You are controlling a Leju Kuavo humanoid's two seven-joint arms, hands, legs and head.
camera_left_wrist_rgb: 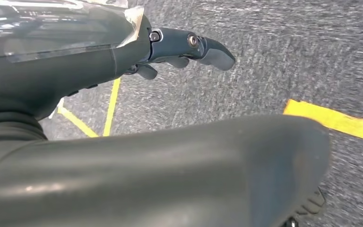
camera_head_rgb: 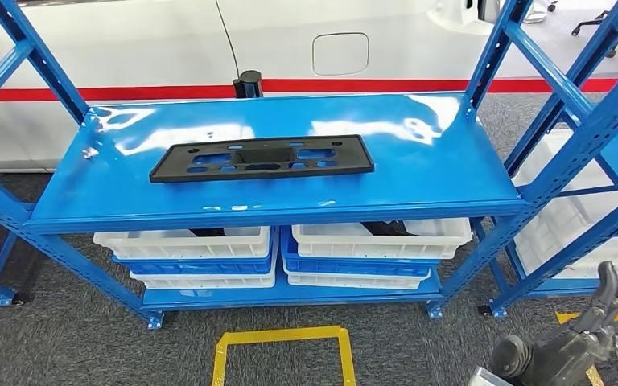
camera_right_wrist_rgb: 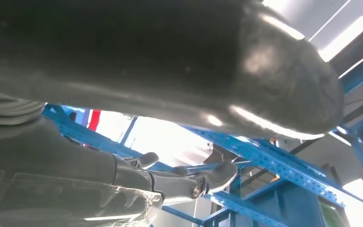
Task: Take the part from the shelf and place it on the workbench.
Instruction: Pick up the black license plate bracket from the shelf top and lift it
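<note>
- Rising at the lower right of the head view, the right hand (camera_head_rgb: pixel 587 334) is seen low in front of the shelf, its fingers apart and holding nothing.
- The left hand (camera_left_wrist_rgb: pixel 184 47) is seen over grey carpet (camera_left_wrist_rgb: pixel 274 56) with yellow tape lines (camera_left_wrist_rgb: pixel 340 120), its fingers loosely extended and empty.
- A yellow tape square (camera_head_rgb: pixel 283 354) is marked on the floor before the blue shelf (camera_head_rgb: pixel 290 213).
- White and blue bins (camera_head_rgb: pixel 193 256) are stacked on the lower level, their contents hard to make out.
- The black part (camera_head_rgb: pixel 261 158) lies flat on the upper shelf board, with nothing on or around it.
- A white vehicle body (camera_head_rgb: pixel 209 44) is seen behind, cut off by the frame.
</note>
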